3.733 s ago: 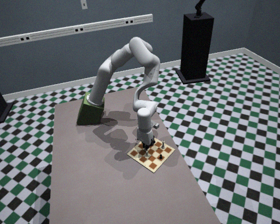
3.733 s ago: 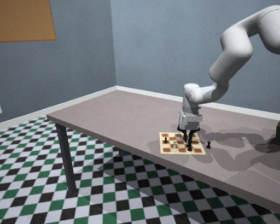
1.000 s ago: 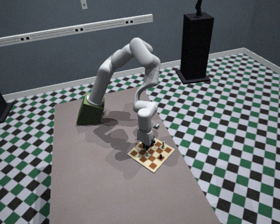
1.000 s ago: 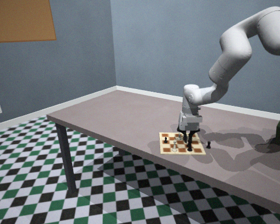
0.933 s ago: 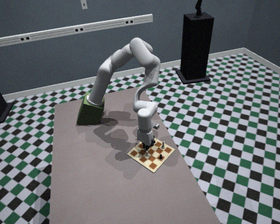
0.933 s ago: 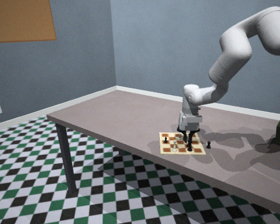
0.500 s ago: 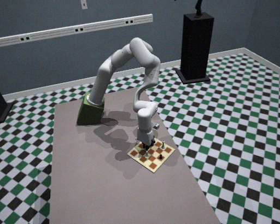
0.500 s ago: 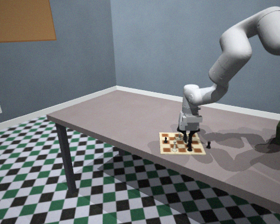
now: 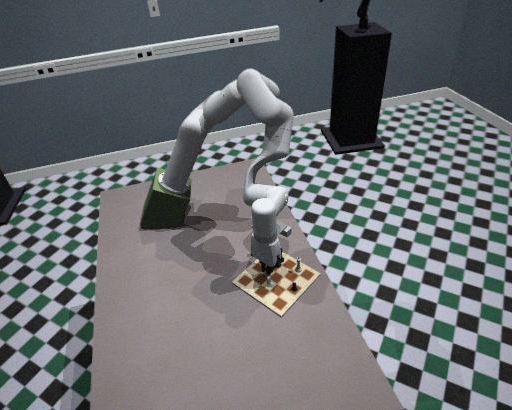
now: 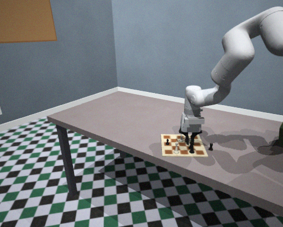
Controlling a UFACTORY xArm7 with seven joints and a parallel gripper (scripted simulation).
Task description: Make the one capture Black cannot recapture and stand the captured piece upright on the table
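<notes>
A small chessboard (image 9: 276, 283) lies near the table's right edge and also shows in the exterior view (image 10: 184, 145). My gripper (image 9: 267, 270) stands low over the board's middle and is shut on a chess piece (image 10: 192, 149). The piece looks dark and rests on its square. A tall white piece (image 9: 298, 263) stands near the board's far edge. A black pawn (image 9: 294, 287) and a small pale piece (image 9: 268, 281) stand in front of the gripper. Another black piece (image 10: 210, 146) stands upright on the table just beside the board.
The arm's green base block (image 9: 165, 205) sits at the table's far left. The table edge runs close along the board's side.
</notes>
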